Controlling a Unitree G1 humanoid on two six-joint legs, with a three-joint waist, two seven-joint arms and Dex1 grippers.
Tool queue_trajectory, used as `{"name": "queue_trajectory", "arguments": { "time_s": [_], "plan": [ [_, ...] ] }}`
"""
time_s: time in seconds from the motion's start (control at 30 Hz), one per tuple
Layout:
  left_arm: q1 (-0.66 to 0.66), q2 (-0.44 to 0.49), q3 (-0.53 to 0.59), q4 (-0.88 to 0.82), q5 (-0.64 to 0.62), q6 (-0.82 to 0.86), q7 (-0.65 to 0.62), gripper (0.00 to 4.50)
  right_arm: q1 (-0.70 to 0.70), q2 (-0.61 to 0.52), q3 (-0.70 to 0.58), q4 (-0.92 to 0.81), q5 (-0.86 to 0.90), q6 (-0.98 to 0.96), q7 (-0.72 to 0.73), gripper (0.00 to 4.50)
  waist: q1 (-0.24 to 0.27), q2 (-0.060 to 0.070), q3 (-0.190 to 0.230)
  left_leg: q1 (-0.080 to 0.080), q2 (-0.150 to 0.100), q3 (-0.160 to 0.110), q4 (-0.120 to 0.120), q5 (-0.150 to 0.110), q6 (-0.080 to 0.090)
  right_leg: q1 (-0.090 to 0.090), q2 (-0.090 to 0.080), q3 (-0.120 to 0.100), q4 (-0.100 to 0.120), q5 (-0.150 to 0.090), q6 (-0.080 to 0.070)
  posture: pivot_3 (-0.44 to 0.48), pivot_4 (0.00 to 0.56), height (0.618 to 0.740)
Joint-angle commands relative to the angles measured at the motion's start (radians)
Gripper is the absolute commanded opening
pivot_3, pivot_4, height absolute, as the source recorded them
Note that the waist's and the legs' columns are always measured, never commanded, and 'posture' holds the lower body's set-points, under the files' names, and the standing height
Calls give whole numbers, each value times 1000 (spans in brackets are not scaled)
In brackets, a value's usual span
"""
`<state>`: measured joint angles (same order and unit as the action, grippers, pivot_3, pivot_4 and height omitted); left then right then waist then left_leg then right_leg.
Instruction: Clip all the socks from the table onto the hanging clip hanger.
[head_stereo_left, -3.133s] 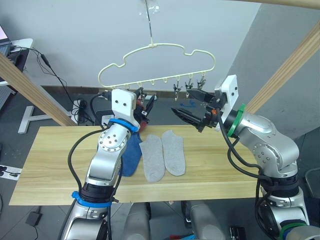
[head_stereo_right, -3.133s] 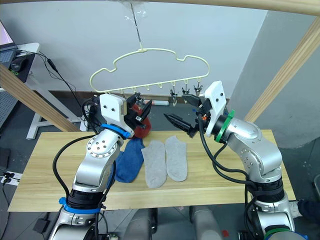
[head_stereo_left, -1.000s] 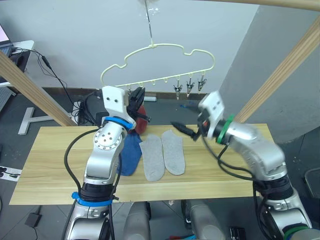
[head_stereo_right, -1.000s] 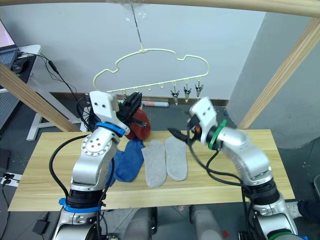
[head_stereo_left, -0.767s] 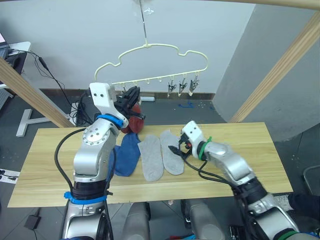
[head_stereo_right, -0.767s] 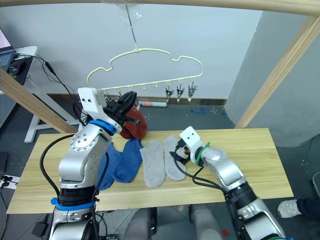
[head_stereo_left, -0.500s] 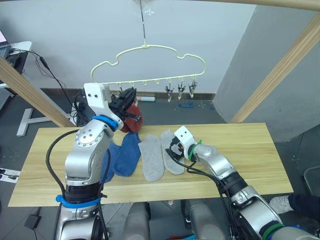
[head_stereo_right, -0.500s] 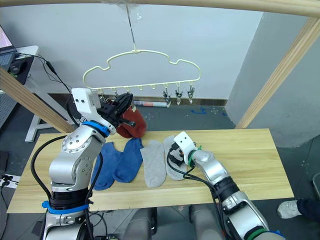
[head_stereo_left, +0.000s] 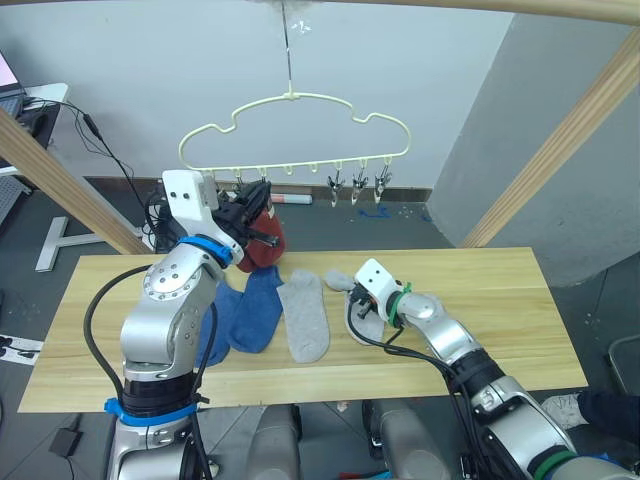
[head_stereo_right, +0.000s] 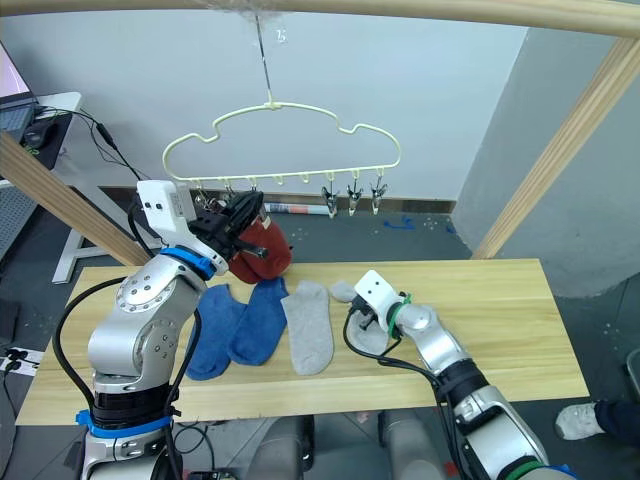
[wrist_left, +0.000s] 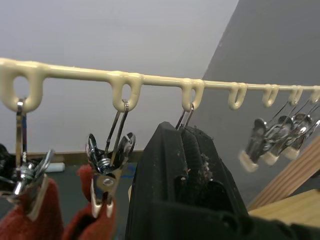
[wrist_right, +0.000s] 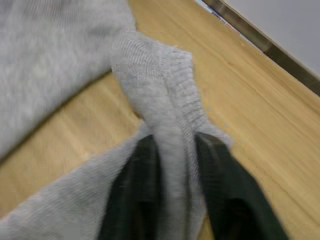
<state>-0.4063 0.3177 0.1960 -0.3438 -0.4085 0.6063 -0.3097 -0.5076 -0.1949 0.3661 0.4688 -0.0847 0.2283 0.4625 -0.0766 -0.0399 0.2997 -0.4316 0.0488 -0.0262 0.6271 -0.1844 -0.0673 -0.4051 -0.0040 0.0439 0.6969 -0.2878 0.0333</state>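
Right pincer (wrist_right: 170, 200) has dropped from the clip hanger (head_stereo_left: 290, 130) and now pinches a grey sock (wrist_right: 165, 115).
The sock bunches on the worktop (head_stereo_left: 500, 290), ready to lift; left pincer (wrist_left: 187, 165) stays together at a clip.

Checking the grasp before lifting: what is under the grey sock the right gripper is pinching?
The grey sock, bunched in the right gripper, rests on the table. Bare wood shows around it; directly beneath is covered.

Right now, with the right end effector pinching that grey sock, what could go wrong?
The right end effector grips only a bunched fold of the grey sock; it may slip out when lifted. The other grey sock lies close beside it and could get dragged along.
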Motion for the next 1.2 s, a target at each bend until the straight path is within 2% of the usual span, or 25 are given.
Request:
{"name": "queue_trajectory", "arguments": {
  "time_s": [0.03, 0.13, 0.27, 0.33, 0.47, 0.77, 1.2],
  "plan": [
    [-7, -56, 106, 43, -186, 182, 44, 0, 52, -13, -51, -93, 37, 40, 29, 38, 0, 0, 0, 0, 0, 0, 0, 0, 0, 0, 0, 0, 0, 0, 0, -43, 277, 740],
    [-53, -103, 240, 100, -376, 334, 134, 0, 62, -25, -79, -242, 56, 26, 50, 38, -6, 0, 0, 0, 0, 0, 1, 0, 0, 0, 0, 0, 0, 0, 0, -65, 280, 740],
    [-122, -144, 395, 178, -640, 455, 298, 0, 70, -40, -90, -431, 69, 5, 78, 38, -12, 0, 0, 0, 0, 0, 0, 0, 0, 0, 1, 1, 0, 0, 1, -71, 279, 740],
    [-142, -149, 434, 204, -758, 483, 371, 0, 73, -39, -97, -508, 78, 18, 81, 38, -12, 0, 0, 0, 0, -1, 0, 0, 0, 0, 1, 0, 0, 0, 1, -80, 278, 740],
    [-152, -142, 440, 225, -917, 485, 482, 0, 71, -42, -91, -618, 73, 33, 79, 38, -10, 0, 0, 0, 0, -1, 0, 0, 0, 0, 0, 0, 0, 0, 1, -91, 276, 740],
    [-125, -113, 357, 201, -1060, 422, 553, 0, 31, 2, -66, -661, 65, 74, 66, 38, -9, 0, 0, 0, 0, 0, 0, 0, -1, 0, 0, 0, 0, 0, 1, -95, 274, 740],
    [-74, -50, 258, 179, -1142, 336, 555, 0, -16, 56, -69, -676, 90, 109, 62, 38, -6, 0, 0, 0, 0, 0, 0, 0, -1, 0, 0, 0, -1, 0, 1, -86, 275, 740]
  ]
}}
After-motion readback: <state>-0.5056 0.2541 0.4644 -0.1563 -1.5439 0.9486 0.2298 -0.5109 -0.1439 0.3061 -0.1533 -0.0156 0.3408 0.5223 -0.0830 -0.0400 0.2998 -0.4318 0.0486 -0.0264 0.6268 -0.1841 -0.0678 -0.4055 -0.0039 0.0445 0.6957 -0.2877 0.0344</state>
